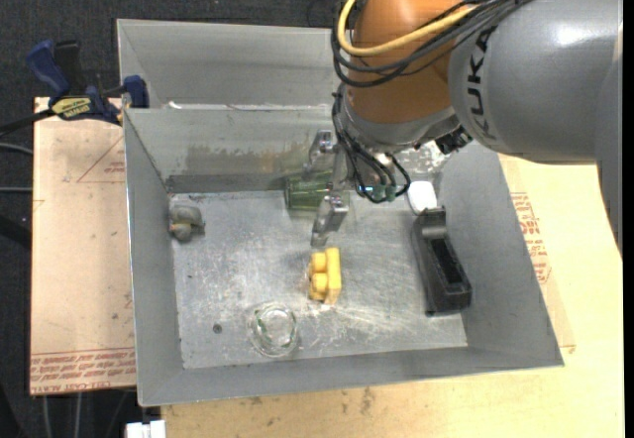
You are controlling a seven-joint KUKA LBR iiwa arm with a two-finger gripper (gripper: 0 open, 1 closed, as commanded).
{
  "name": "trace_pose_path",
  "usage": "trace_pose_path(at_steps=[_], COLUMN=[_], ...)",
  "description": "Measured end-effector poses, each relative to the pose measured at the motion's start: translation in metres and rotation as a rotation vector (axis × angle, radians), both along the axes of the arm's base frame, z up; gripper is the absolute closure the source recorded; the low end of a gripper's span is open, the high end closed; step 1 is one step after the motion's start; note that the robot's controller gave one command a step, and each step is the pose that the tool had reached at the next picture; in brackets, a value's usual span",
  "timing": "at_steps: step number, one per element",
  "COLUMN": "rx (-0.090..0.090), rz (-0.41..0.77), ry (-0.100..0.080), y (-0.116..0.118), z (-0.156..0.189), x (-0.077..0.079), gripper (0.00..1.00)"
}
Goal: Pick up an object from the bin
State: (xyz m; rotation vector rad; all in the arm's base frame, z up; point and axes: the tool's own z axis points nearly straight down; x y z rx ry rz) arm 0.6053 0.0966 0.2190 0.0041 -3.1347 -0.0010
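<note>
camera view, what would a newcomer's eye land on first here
The big grey arm with its orange wrist cover looms over the upper right of the bin. Its gripper hangs near the bin's middle, right beside a small yellow lumpy piece. Spread around are a black oblong tray at the right, a clear round cup near the front wall and a small grey-brown thing at the left.

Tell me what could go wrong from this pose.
The gripper hangs just to the back-wall side of the yellow block, not squarely over it. A straight descent might clip the block's far end and shove it toward the clear glass cup. The green translucent piece lies close beside the gripper and might get knocked or caught too.
</note>
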Motion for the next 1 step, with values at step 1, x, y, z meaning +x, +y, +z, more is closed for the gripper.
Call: trace_pose_path(at_steps=[1], rx=[0.001], rz=[-0.002], ry=[-0.008], y=[-0.0006], z=[0.005], x=[0.0015], gripper=[0.0])
